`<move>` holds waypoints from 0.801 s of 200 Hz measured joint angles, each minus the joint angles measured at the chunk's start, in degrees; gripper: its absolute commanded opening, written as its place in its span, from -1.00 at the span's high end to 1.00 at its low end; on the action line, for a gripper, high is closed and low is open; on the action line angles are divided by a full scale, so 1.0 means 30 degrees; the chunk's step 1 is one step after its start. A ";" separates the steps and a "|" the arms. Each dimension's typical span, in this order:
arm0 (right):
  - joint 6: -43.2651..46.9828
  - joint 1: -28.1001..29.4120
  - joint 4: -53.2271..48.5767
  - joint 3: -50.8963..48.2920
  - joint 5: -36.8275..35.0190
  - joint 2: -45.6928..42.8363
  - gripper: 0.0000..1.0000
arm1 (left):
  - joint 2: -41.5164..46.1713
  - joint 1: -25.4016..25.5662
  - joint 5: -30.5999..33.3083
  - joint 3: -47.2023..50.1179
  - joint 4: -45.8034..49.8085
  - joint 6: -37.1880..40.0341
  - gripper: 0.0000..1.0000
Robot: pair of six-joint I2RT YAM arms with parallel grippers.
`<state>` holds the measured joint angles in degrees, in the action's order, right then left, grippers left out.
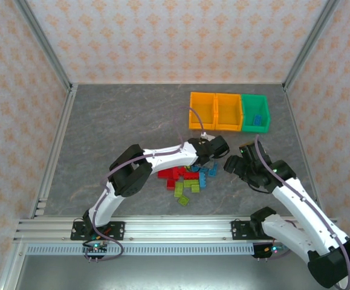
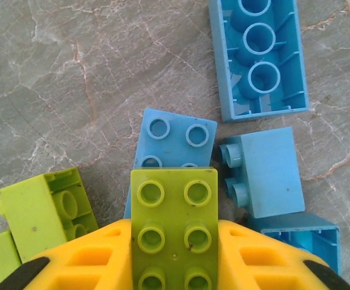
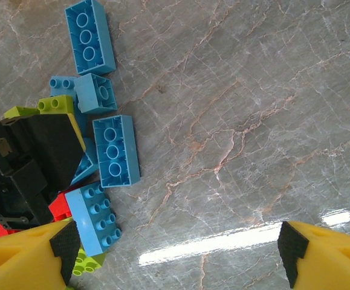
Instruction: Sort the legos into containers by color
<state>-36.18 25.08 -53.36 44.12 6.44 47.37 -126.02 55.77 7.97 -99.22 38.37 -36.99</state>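
Overhead view from behind; both wrist views face down, close, sharing legos (image 3: pixel 115 151)

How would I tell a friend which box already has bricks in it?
On the far side of the grey table three small bins stand in a row. Take the right-hand one, the green bin: its neighbours are two orange bins that look empty, while it holds blue bricks.
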 measured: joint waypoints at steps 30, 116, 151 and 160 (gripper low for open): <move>-0.0066 0.0000 -0.0255 0.0226 -0.0080 -0.0328 -0.75 | 0.0066 0.0000 -0.0029 -0.0029 0.0015 0.0080 0.52; -0.1275 0.0000 -0.0415 0.0306 -0.2033 -0.2652 -0.79 | 0.0306 -0.0095 0.1530 -0.6441 0.0066 0.2157 0.52; -0.1683 0.0000 -0.0444 0.0306 -0.2535 -0.3293 -0.79 | -0.3789 -0.0903 0.2164 -1.3675 -0.0707 0.3891 0.50; -0.1749 0.0000 -0.0452 0.0306 -0.2637 -0.3381 -0.79 | -0.5020 -0.1224 0.2171 -1.5191 -0.0874 0.4328 0.44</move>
<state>-41.43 25.08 -54.72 45.04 -1.48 37.23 -141.08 52.10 14.48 -144.79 35.75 -24.01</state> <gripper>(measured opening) 0.894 0.280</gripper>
